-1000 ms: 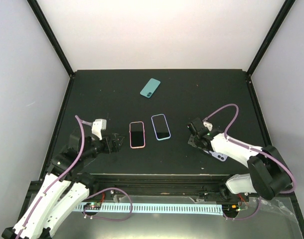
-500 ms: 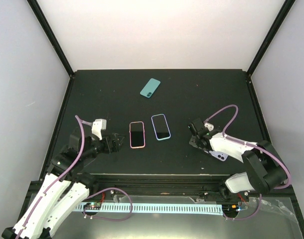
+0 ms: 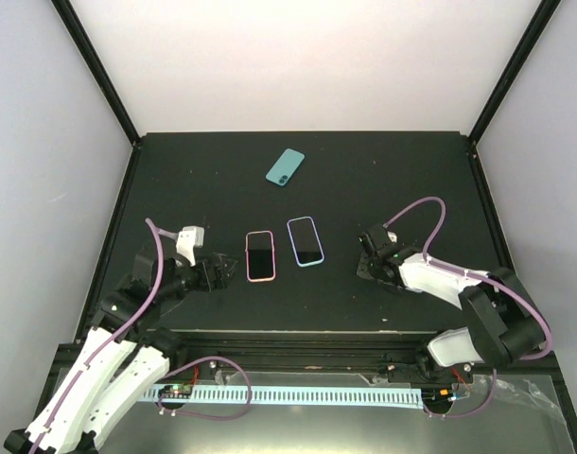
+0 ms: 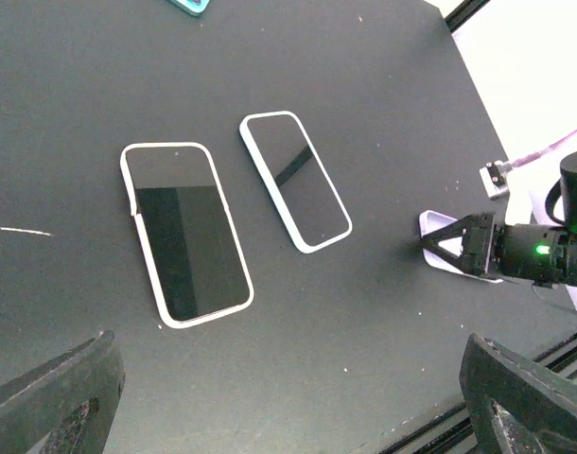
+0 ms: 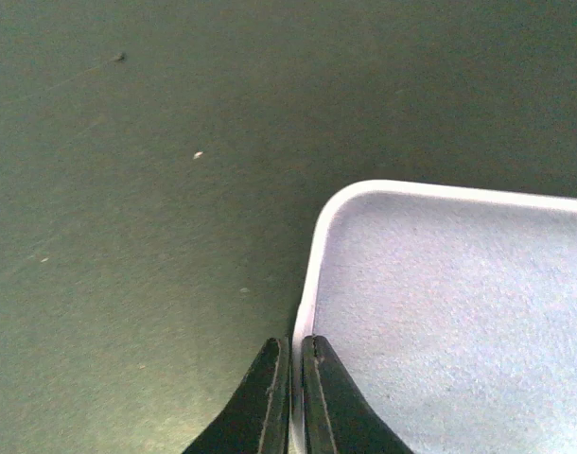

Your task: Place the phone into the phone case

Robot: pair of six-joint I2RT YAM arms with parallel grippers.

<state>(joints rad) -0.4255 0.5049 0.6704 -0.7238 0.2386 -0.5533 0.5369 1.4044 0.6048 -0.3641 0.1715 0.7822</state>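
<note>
nearest the bases, the left gripper (image 3: 211,275) hangs well above the table (image 3: 383,180), jaws spread as wide as they go and nothing between them. it looks parked there to leave the middle free while its camera watches the work. across on the right, the right gripper (image 5: 290,352) is pinched fully together on the thin side wall of the phone case (image 5: 449,312), near a rounded corner, with one finger outside the rim and one inside. the case appears to lie with its pale inside facing up, the way it must face to take a phone. gripping the wall leaves the hollow unblocked. further out, a pink-rimmed phone (image 3: 259,255) and a light blue-rimmed phone (image 3: 305,241) lie screen up, side by side, between the two grippers; neither belongs to this job. farthest back, the phone (image 3: 285,166) lies alone, teal back up, well apart from the case and both grippers, so one of the two probably has to be brought to the other.
</note>
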